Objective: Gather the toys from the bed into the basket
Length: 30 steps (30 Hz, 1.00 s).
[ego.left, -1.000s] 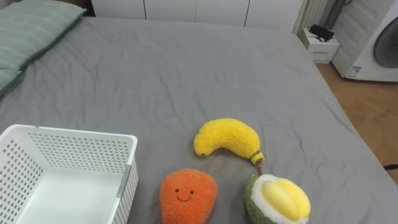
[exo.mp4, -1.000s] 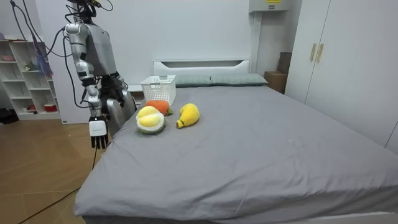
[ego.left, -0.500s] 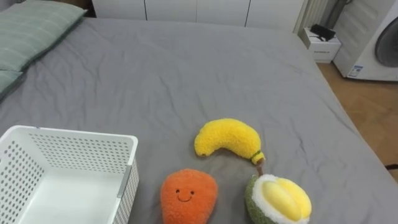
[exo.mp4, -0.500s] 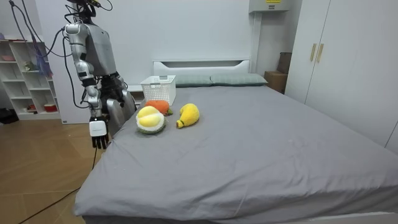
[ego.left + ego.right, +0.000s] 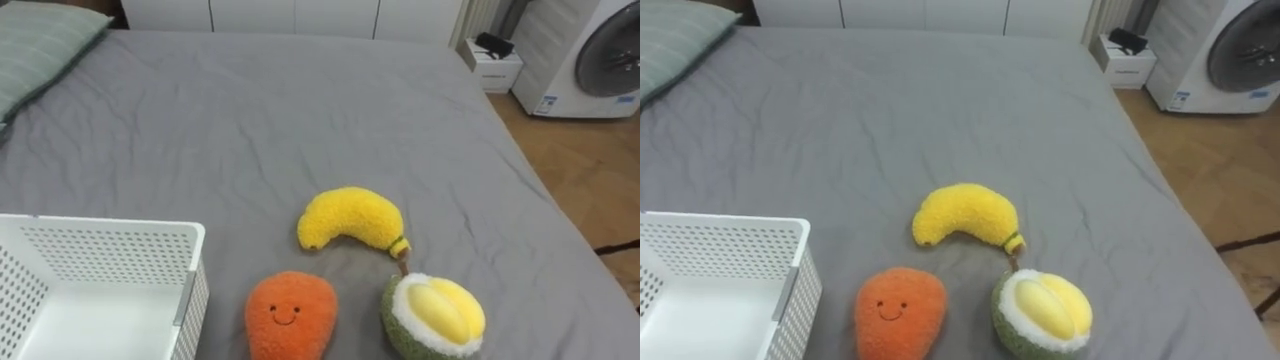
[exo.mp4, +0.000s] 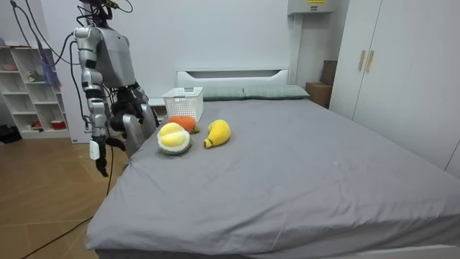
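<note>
Our right hand (image 6: 97,155) hangs at our side by the bed's (image 5: 250,110) near edge, fingers loose and holding nothing. All three toys lie on the bed, outside the white basket (image 5: 100,240), which stands at the near edge on our left. The orange plush (image 5: 290,315) lies just beside the basket, and the durian plush (image 5: 432,315) sits close to that same edge. A clumsy reach could nudge either toy to the floor or shove the basket. Farther in, the banana plush (image 5: 348,217) nearly touches the durian with its stem end, so lifting one might drag the other.
</note>
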Available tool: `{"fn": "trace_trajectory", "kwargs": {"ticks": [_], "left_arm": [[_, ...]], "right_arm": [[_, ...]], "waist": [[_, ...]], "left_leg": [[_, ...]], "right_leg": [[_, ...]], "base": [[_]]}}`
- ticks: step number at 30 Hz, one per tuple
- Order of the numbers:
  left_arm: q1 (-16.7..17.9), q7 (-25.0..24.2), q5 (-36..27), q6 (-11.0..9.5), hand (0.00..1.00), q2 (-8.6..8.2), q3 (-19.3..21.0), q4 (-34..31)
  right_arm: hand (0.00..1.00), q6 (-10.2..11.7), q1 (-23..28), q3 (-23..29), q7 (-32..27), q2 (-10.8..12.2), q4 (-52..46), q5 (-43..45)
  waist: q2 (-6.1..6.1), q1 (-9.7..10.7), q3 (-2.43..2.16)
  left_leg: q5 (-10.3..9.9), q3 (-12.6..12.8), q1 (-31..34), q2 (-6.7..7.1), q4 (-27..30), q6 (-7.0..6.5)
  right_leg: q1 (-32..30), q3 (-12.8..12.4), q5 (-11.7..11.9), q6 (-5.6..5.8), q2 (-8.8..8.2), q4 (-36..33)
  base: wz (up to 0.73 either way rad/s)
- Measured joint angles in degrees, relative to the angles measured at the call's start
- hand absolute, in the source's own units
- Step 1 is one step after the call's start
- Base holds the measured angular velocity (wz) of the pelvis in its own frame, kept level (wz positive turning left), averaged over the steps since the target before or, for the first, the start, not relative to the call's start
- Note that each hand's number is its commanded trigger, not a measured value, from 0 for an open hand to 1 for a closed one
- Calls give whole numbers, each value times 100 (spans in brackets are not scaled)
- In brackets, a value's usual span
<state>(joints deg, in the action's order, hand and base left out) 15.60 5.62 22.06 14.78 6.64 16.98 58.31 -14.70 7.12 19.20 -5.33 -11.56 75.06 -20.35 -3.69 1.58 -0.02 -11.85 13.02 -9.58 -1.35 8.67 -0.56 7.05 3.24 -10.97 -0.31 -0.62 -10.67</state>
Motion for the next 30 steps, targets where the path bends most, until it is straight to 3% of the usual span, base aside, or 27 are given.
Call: {"fn": "trace_trajectory", "kwargs": {"ticks": [4,9,14,19,22,26,30], "left_arm": [[5,55,1,-147,0,163,200,-52],[85,139,2,-256,0,157,194,-74],[100,179,-3,-363,0,153,54,-95],[135,306,-3,-444,0,118,-37,-85],[193,343,-3,-473,0,120,-294,-96],[189,267,3,-479,0,102,-430,-107],[178,260,18,-502,0,83,-440,-116]], "right_arm": [[0,235,-246,516,-628,-439,-817,-282],[0,454,-342,636,-1182,-448,-2698,-131],[0,646,-400,526,-1401,-406,-4679,146],[0,788,-404,77,-1242,-404,-5505,307],[0,789,-402,-347,-917,-412,-5783,428],[0,793,-400,-915,-383,-412,-5798,677],[0,793,-386,-1205,70,-399,-5642,1235]], "waist": [[-115,56,8],[-184,83,17],[-122,-2,15],[-97,-50,22],[-61,-69,-13],[-9,-160,-38],[36,-302,-28]], "left_leg": [[1,34,53,2,-3,-2],[13,90,103,-3,-30,9],[15,160,141,-10,-46,13],[14,165,154,-17,-41,13],[14,133,200,-46,-26,13],[14,116,181,-55,-29,13],[15,112,183,-54,-28,14]], "right_leg": [[-53,-2,12,8,4,15],[-139,-41,23,5,28,16],[-225,-118,28,7,44,1],[-229,-142,34,7,53,3],[-255,-129,46,5,48,6],[-223,-121,56,6,52,5],[-215,-119,56,5,54,13]], "base": [[0],[-4],[-7],[0],[0],[1],[0]]}}
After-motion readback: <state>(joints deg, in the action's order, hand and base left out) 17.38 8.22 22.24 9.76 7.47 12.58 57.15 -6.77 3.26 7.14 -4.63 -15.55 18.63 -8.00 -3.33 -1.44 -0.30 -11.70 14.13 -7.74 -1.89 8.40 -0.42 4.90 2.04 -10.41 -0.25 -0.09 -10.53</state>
